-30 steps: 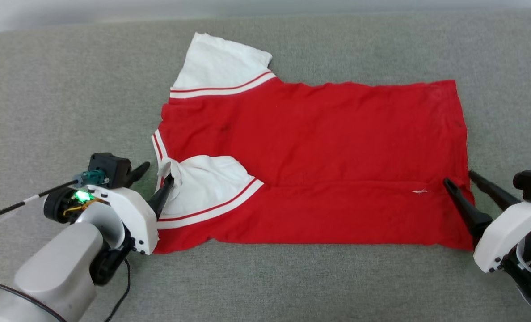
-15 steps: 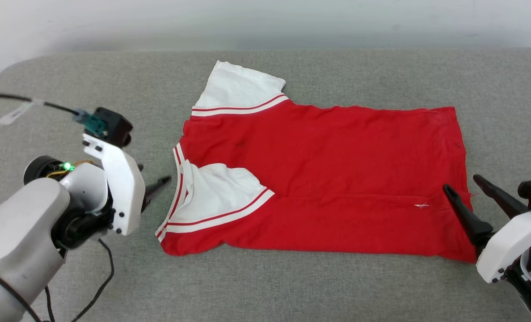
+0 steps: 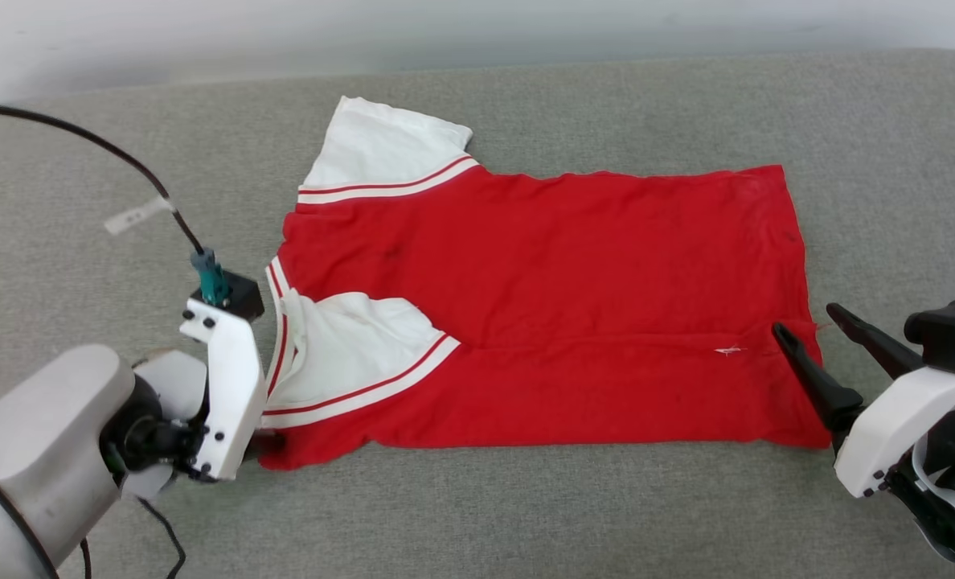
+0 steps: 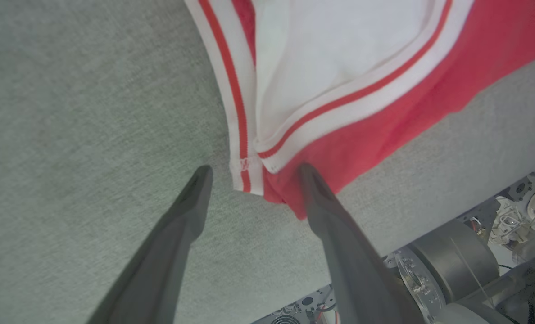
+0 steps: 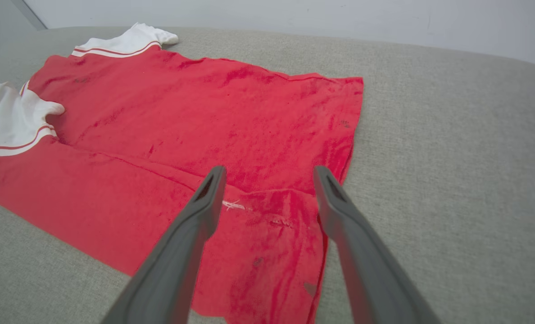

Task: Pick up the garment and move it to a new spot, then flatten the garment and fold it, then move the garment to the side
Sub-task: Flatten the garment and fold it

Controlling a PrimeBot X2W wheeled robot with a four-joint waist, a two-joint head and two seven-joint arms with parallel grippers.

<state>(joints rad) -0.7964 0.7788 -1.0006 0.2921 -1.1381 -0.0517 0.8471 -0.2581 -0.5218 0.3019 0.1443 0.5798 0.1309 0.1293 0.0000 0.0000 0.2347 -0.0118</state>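
Note:
The garment [image 3: 542, 273] is a red T-shirt with white, red-striped sleeves, lying flat on the grey cushion [image 3: 92, 161] with its collar end to the left. Its near long edge is folded in over the body, and one sleeve [image 3: 349, 354] lies on top. My left gripper [image 4: 254, 168] points down, open, and its fingers straddle the near left corner of the garment [image 4: 384, 117] without closing on it. My right gripper [image 3: 804, 318] is open at the hem end, its fingers over the near right corner [image 5: 267, 234], holding nothing.
The cushion's front edge runs close below the garment, and in the left wrist view the robot's base [image 4: 452, 265] shows beyond it. A black cable [image 3: 84, 141] arcs over the left arm. A pale wall [image 3: 477, 32] stands behind the cushion.
My left gripper has opened fully and turned downward at the garment's near left corner. The head view has shifted. The right gripper has barely moved.

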